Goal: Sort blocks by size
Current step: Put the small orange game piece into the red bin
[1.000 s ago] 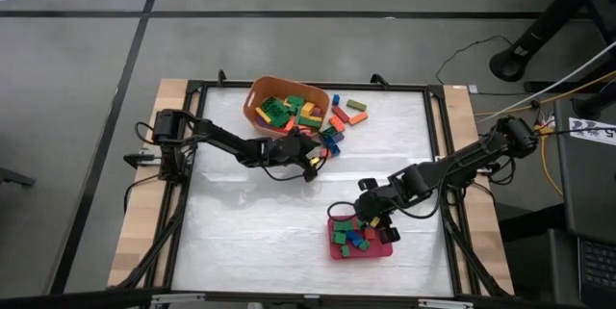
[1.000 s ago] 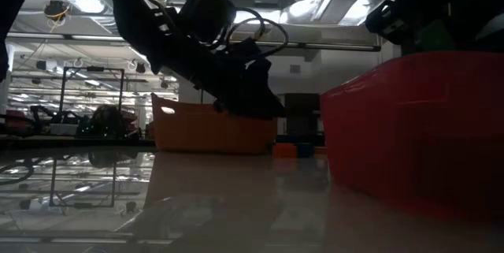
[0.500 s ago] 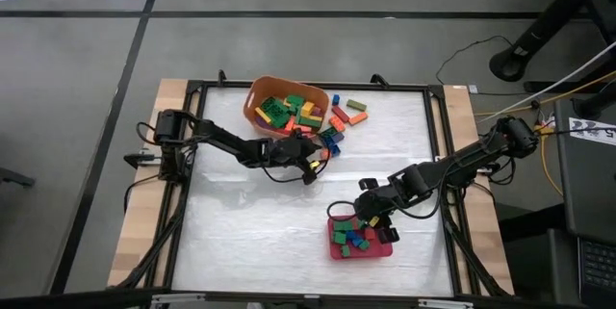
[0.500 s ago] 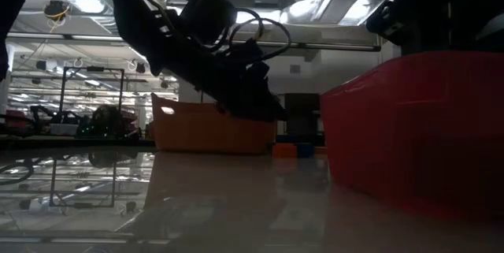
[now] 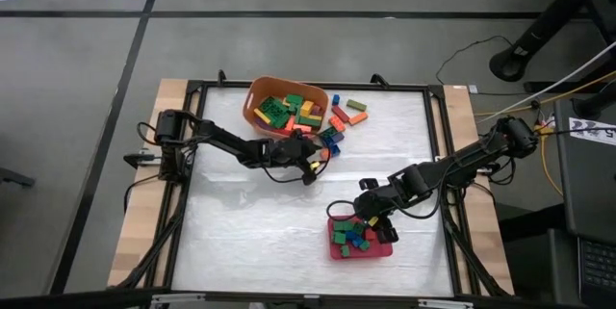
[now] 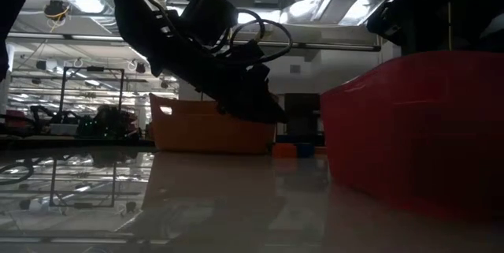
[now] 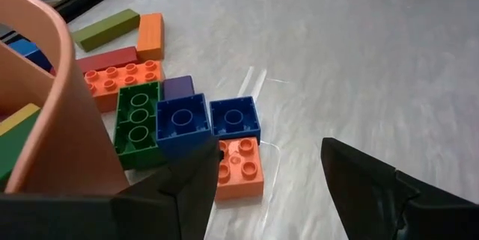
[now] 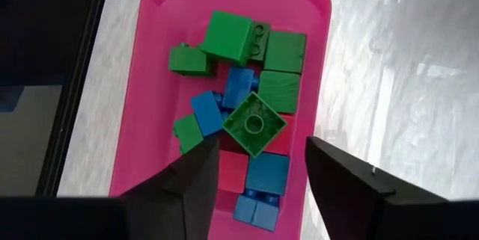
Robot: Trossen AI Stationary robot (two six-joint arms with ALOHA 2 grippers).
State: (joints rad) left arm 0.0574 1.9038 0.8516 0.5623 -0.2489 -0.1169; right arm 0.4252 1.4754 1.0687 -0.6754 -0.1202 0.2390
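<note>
Loose blocks lie on the table beside the orange tub [image 5: 258, 88]: two blue squares [image 7: 182, 120], a small orange brick [image 7: 239, 167], a long green one [image 7: 137, 117] and long orange, red and olive ones beyond. My left gripper [image 5: 311, 162] hangs open just above the table next to them. In its wrist view [image 7: 271, 150] the orange brick lies by one fingertip, untouched. My right gripper [image 5: 373, 220] is open over the pink tray [image 8: 150, 83], which holds several small green, blue and red blocks. A green square block [image 8: 254, 124] lies on top of that pile.
The orange tub also shows in the low view [image 6: 209, 131] and holds several larger blocks [image 5: 289, 109]. The red-pink tray [image 6: 417, 127] stands near the table's front right. Bare white table top [image 5: 250, 222] lies between and left of the two containers. A black frame [image 5: 188, 155] runs round the table.
My left gripper has sunk a little toward the table beside the loose blocks, staying open. My right gripper stays over the tray.
</note>
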